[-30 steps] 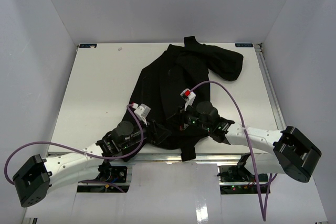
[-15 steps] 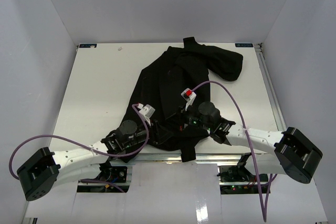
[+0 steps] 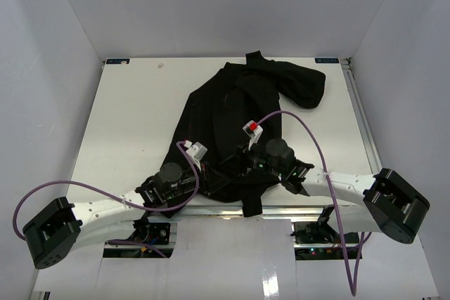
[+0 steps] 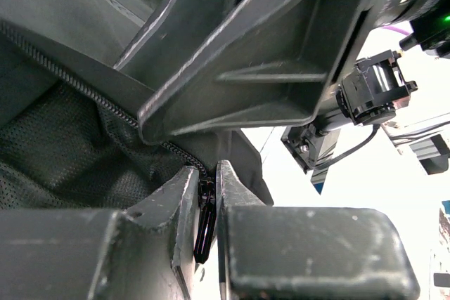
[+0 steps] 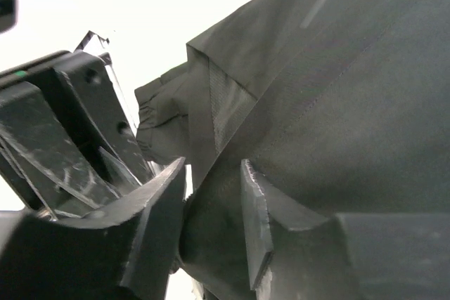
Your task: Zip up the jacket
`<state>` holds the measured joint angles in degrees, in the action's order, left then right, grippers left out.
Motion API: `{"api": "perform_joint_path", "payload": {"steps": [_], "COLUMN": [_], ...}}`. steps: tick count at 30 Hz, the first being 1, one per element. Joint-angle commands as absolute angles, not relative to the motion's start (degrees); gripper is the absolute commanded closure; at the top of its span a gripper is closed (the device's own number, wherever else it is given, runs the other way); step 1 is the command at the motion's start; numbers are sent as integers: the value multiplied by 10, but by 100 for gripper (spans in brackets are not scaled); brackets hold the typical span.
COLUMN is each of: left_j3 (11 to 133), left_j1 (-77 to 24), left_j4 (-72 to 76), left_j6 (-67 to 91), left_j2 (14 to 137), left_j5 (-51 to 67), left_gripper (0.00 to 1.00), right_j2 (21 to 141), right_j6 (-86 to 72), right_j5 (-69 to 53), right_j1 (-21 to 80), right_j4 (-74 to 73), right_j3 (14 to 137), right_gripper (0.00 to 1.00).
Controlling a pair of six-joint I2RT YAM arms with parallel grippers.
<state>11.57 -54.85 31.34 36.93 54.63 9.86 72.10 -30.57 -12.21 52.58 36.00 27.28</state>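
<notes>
The black jacket point(image 3: 239, 103) lies crumpled on the white table point(image 3: 126, 117), with its hem at the near edge. My left gripper point(image 3: 209, 173) is at the hem. In the left wrist view it point(image 4: 206, 170) is shut on the black zipper pull point(image 4: 205, 223), where the zipper teeth point(image 4: 98, 98) end, with the mesh lining point(image 4: 56, 145) beside them. My right gripper point(image 3: 235, 165) sits right next to it. In the right wrist view it point(image 5: 214, 166) is partly open around a fold of jacket fabric point(image 5: 337, 89). Each gripper shows in the other's wrist view.
A black strip of the jacket point(image 3: 252, 205) hangs over the table's near edge. A sleeve point(image 3: 302, 82) is bunched at the back right. Purple cables point(image 3: 309, 138) loop over both arms. White walls enclose the table on three sides.
My left arm has moved slightly right, keeping its gripper against the jacket's hem next to the right gripper. The right gripper has barely moved. The jacket has barely moved.
</notes>
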Motion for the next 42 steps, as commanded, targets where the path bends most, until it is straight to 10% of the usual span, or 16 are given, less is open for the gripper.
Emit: {"api": "perform_joint_path", "payload": {"steps": [1, 24, 33, 37, 42], "left_j3": [109, 111, 120, 120, 120], "left_j1": [-548, -548, -548, -548, -548], "left_j4": [332, 372, 365, 357, 336], "left_j6": [349, 298, 290, 287, 288], "left_j2": [533, 549, 564, 557, 540], "left_j5": [119, 126, 112, 99, 92], "left_gripper": [92, 100, 100, 100, 96], "right_j2": [707, 741, 774, 775, 769], "right_j6": [-304, -348, -385, -390, -380], "right_j5": [-115, -175, -259, -279, -279], "right_j1": [527, 527, 527, 527, 527], "right_j4": [388, 425, 509, 523, 529], "right_j3": [250, 235, 227, 227, 226], "right_gripper": [50, 43, 66, 91, 92]}}
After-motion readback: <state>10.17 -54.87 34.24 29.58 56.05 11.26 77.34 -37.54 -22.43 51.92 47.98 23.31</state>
